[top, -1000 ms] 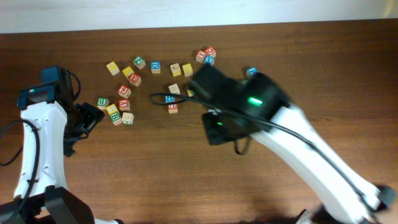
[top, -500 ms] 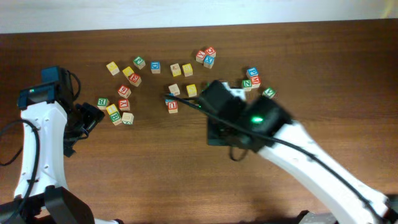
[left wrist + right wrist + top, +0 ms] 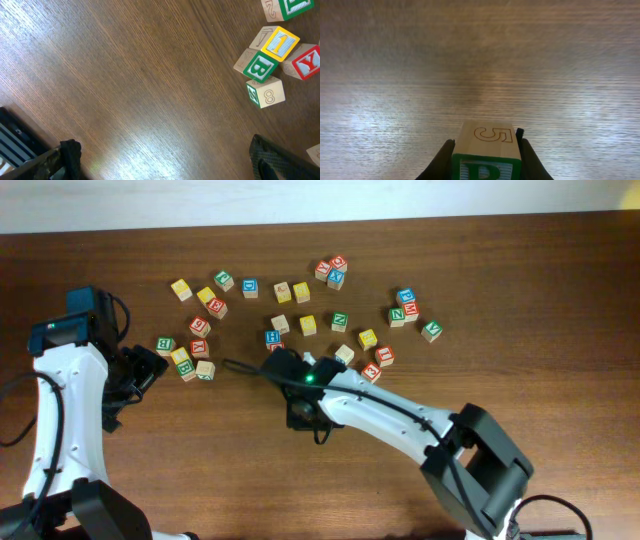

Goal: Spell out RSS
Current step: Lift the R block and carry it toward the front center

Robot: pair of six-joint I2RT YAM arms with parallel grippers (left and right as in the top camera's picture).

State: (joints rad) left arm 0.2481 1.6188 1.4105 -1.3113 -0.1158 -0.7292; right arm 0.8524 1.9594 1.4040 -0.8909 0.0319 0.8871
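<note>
Right gripper [image 3: 486, 161] clamped on block [image 3: 487, 136] — "5" on top, green letter below, possibly R — just above table [image 3: 470, 50]. Left gripper [image 3: 165, 167] spread, empty, beside blocks marked 1, B, 8 [image 3: 260, 67].

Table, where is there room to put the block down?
Bare wood lies ahead of the held block, and between the left gripper and right gripper. The right end of the table is free too. It is crowded farther back, among the scattered blocks.

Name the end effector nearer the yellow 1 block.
Left. The left end effector sits just beside the yellow 1 block; the right end effector, gripping a green-faced block, is farther away.
</note>
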